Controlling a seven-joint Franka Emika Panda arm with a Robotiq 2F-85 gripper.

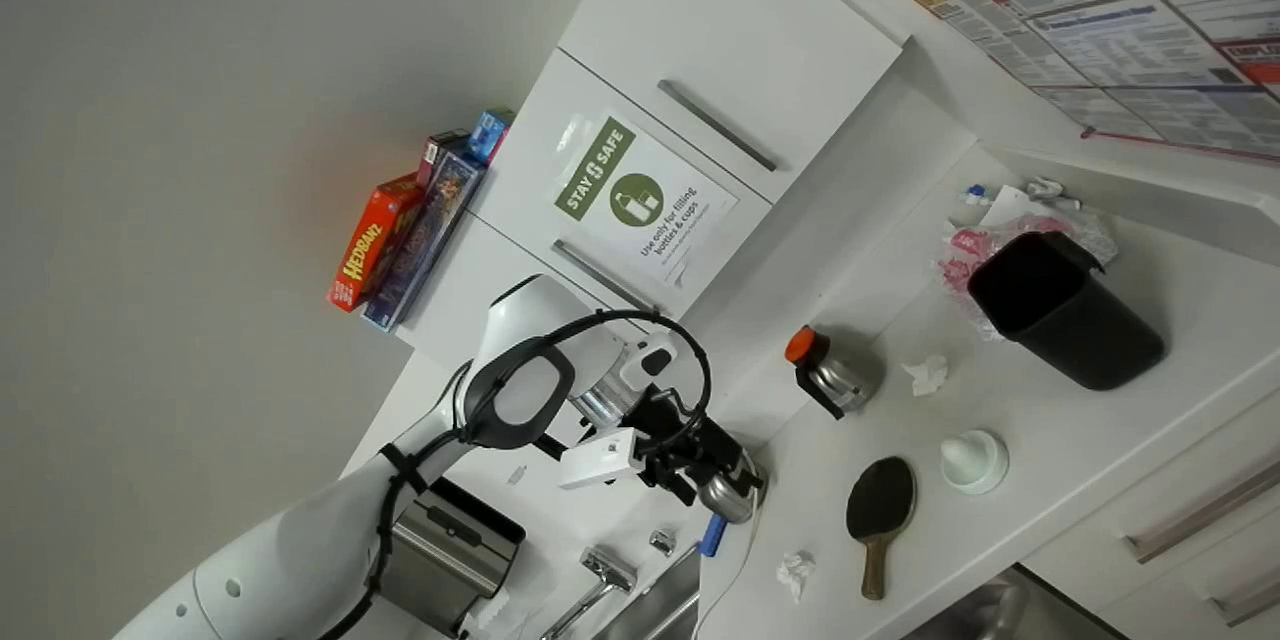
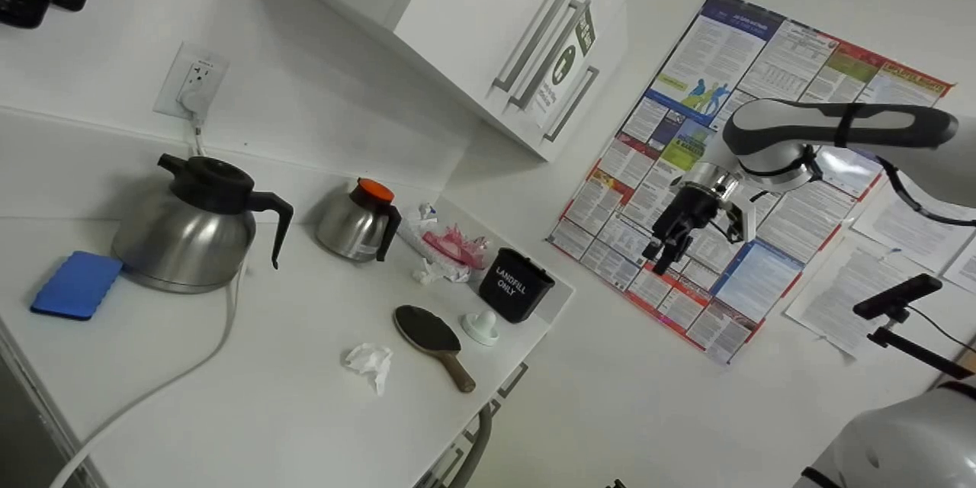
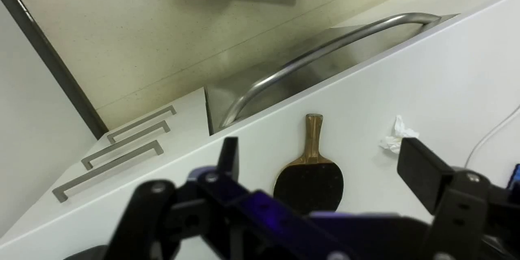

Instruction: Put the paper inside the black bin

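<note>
A white crumpled paper (image 1: 796, 575) lies on the counter near the paddle. It also shows in an exterior view (image 2: 370, 364) and right of centre in the wrist view (image 3: 400, 134), partly behind a finger. Another crumpled white paper (image 1: 927, 375) lies near the orange-lidded pot; it also shows in an exterior view (image 2: 428, 271). The black bin (image 1: 1090, 325) stands upright with its mouth open; white lettering shows on it in an exterior view (image 2: 517, 286). My gripper (image 3: 319, 150) is open and empty, above the counter, apart from both papers; both exterior views show it (image 1: 722, 487) (image 2: 657, 261).
A dark paddle (image 3: 310, 183) lies on the counter beside a white juicer-like item (image 1: 972, 462). A steel pot with orange lid (image 2: 358, 221), a larger steel pot (image 2: 191, 236), a blue sponge (image 2: 76, 284) and a white cord stand around. Plastic bags (image 1: 985, 255) lie behind the bin.
</note>
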